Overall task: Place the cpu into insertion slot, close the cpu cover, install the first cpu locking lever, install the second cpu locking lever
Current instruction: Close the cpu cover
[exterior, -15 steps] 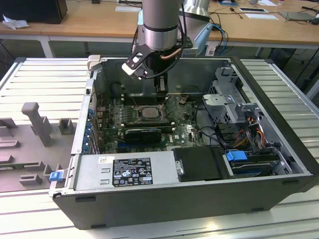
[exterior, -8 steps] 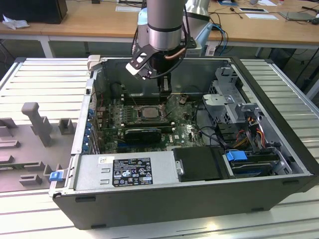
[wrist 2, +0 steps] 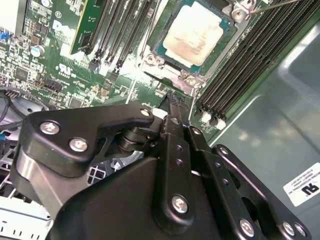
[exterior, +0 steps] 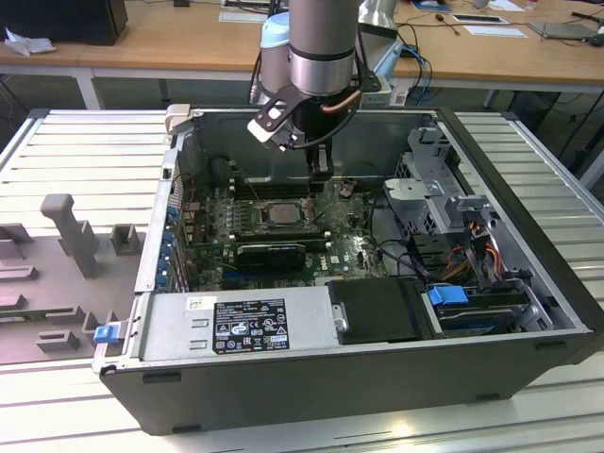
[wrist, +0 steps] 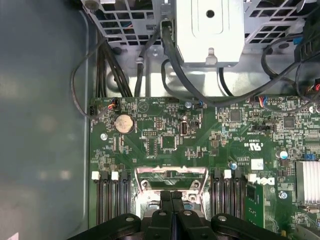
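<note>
The cpu [wrist 2: 195, 32] is lying flat in the insertion slot [wrist 2: 159, 50], roughly mid-frame in the exterior view, and the cpu cover [wrist 2: 150, 61] looks folded down around it. I'd say we're at the lever stage. The gripper [wrist: 171, 192] has its two fingers pressed together with nothing between them. It's hanging just beside the socket's edge, low inside the computer case [exterior: 377, 377].

For this step I'd go in as one blunt poker. Push the lever sideways and down in a slow arc, and stay well off the chip's lid and the black memory slots [wrist 2: 240, 60] right beside it. Those wire levers spring back, so it should get hooked under its tab before any backing off.

Handy differences between the views:
- **Second wrist view:** shows the chip top, the cover's corners, and a thin metal rod [wrist 2: 272, 5] that's probably one of the levers.
- **First wrist view:** looks along the fingers across the motherboard [wrist: 200, 145], with the coin cell battery [wrist: 124, 123] and the cables beyond.
- **Exterior view:** shows how deep the arm is reaching into the case.
</note>
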Robot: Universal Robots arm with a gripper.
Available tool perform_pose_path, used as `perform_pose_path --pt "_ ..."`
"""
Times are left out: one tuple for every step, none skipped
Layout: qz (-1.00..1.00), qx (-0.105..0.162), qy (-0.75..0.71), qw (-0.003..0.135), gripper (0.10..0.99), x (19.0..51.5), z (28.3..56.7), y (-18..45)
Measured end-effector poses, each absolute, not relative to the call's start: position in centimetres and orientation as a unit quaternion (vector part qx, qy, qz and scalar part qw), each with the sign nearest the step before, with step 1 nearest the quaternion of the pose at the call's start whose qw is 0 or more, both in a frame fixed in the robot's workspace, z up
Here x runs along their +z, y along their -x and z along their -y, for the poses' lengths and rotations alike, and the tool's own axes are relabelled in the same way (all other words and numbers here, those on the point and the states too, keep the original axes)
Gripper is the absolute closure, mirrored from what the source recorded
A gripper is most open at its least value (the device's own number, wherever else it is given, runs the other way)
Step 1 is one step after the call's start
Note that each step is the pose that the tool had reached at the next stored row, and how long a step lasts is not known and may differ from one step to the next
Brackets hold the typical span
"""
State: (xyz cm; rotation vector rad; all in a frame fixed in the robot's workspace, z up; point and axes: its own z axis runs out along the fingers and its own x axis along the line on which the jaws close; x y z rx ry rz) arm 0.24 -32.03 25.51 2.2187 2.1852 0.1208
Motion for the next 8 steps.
perform_pose_path --pt "-0.701 0.039 -0.712 0.013 0.98 25.51 32.03 -0.34" --pt "-0.701 0.039 -0.712 0.013 0.98 25.52 32.02 -0.38" --pt "-0.701 0.038 -0.712 0.013 0.98 25.62 32.02 -0.39" --pt "-0.701 0.038 -0.712 0.013 0.98 25.8 32.02 -0.39" --pt "-0.701 0.038 -0.712 0.013 0.98 26.08 32.02 -0.38" --pt "-0.701 0.038 -0.712 0.013 0.98 26.34 32.02 -0.39" --pt "-0.701 0.039 -0.712 0.013 0.98 26.42 32.01 -0.81" --pt "-0.701 0.038 -0.712 0.013 0.98 26.43 32.01 -1.28"
